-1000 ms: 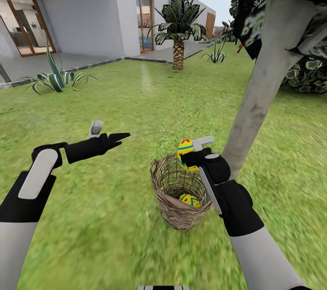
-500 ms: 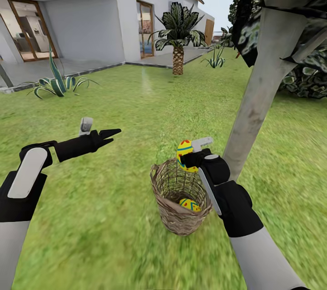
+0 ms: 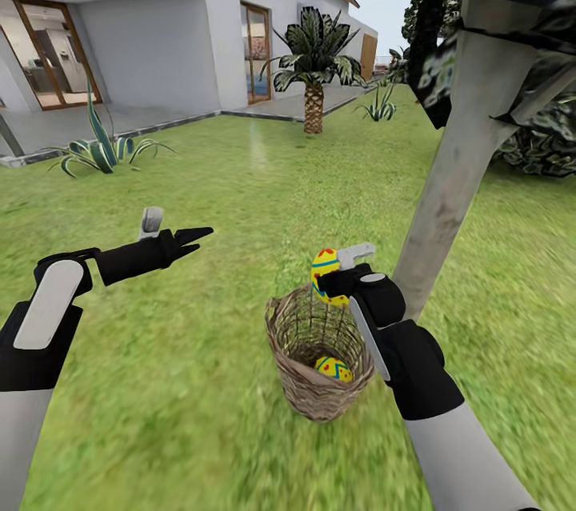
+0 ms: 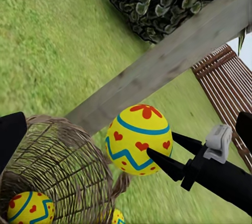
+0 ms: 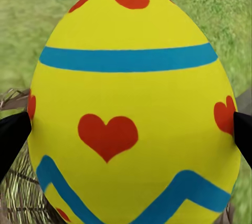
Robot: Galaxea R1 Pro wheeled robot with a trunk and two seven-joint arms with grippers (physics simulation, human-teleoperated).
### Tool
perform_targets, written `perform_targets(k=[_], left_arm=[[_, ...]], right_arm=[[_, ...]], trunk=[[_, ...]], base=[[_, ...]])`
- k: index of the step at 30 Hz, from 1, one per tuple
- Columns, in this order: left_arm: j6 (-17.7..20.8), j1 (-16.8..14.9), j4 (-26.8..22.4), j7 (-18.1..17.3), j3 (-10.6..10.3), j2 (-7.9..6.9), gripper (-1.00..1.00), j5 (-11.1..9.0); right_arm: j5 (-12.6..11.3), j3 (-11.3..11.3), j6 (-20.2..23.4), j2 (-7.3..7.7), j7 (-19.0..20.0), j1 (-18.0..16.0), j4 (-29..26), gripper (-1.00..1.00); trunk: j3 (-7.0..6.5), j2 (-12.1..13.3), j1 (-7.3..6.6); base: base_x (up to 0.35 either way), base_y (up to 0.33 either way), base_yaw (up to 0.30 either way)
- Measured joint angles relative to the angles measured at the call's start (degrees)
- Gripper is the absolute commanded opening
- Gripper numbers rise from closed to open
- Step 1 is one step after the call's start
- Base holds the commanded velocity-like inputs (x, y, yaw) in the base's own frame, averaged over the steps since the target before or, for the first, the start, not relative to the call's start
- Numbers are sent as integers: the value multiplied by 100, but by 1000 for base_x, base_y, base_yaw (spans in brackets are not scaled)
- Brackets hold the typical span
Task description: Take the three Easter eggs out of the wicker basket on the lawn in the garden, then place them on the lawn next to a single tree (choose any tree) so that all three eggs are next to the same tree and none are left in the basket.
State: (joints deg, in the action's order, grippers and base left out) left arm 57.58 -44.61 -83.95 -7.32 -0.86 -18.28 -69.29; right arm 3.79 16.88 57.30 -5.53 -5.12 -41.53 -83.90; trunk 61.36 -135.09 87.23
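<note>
Lawn [image 3: 240, 199]: we see wide mottled green grass running to the white house [image 3: 144, 23], with a palm [image 3: 314, 63] far off.
Tree [image 3: 456, 175]: its pale grey trunk leans up just beside the basket, on our right-hand side; dark foliage hangs above.
Wicker basket [image 3: 308, 391]: it stands upright on the grass at the foot of the trunk.
Right gripper [image 3: 330, 279]: we hold the second egg [image 3: 325, 269] above the basket's far rim, jaws clamped on its two sides, as the right wrist view [image 5: 131, 108] shows.
Left gripper [image 3: 196, 237]: it hangs over the grass well apart from the basket, jaws wide open with nothing between them.
Eggs in basket: one [image 3: 334, 369] lies at the bottom; the left wrist view shows that egg [image 4: 29, 208] and the edge of another [image 4: 118, 217] outside the basket.
Change: over the last second our view has shifted slightly, while the held egg stays just above the rim.
Meaning: we judge the lift done, with setting this egg by the trunk next and one egg left in the basket.
</note>
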Motion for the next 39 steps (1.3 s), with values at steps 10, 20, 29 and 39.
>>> perform_targets(k=[10,20,29,39], left_arm=[[-18,144,143,-37,2,12,100,-20],[-9,202,171,-10,14,8,100,-26],[-17,202,175,-10,9,36,100,-25],[-18,202,192,-11,25,30,100,-18]], right_arm=[[-141,154,-50,-2,187,-136,156,-100],[116,450,-67,-97,-152,64,183,-100],[158,429,-68,-155,-238,60,-129,-100],[159,395,-54,-150,-245,53,-141,-100]], trunk=[[-90,201,-110],[-89,201,-106],[-90,201,-110],[-215,480,-263]], base=[[0,0,0],[-254,0,0],[-151,0,0],[0,0,0]])
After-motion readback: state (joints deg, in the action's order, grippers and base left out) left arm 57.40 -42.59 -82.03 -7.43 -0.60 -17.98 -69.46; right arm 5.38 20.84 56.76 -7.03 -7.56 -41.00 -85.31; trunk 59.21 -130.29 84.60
